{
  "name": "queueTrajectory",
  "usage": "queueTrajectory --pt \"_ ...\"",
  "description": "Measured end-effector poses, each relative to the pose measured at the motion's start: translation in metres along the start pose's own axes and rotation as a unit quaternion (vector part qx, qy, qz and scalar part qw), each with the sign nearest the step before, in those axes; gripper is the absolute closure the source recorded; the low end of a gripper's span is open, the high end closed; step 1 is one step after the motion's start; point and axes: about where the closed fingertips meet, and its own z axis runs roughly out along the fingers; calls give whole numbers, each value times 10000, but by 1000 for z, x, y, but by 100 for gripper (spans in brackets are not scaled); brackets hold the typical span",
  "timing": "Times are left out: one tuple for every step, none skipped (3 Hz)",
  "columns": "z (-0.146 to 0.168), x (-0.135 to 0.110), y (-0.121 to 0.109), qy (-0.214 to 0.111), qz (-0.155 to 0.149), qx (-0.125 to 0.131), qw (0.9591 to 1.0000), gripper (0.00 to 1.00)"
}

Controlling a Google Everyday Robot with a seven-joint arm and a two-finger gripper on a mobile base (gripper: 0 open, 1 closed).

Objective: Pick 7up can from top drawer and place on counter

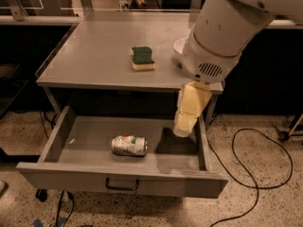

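Note:
The 7up can [129, 145] lies on its side in the middle of the open top drawer [118, 176], silvery-white with green and red marks. The counter [99, 51] is the grey table top above the drawer. My gripper [182, 130] is cream-coloured and hangs down from the big white arm [227, 27], over the right part of the drawer. It is above the drawer floor, to the right of the can and apart from it. It holds nothing that I can see.
A green and yellow sponge [143, 58] lies on the counter. A white bowl [179, 48] stands to its right, mostly hidden by the arm. A black cable [251, 174] loops on the floor at the right. The drawer's dark handle [122, 186] faces me.

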Motion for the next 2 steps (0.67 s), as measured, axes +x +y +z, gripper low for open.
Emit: queueTrajectory --pt "0 0 0 -1 0 0 10000 0" --pt "27 -23 3 -122 -76 -86 9999 0"
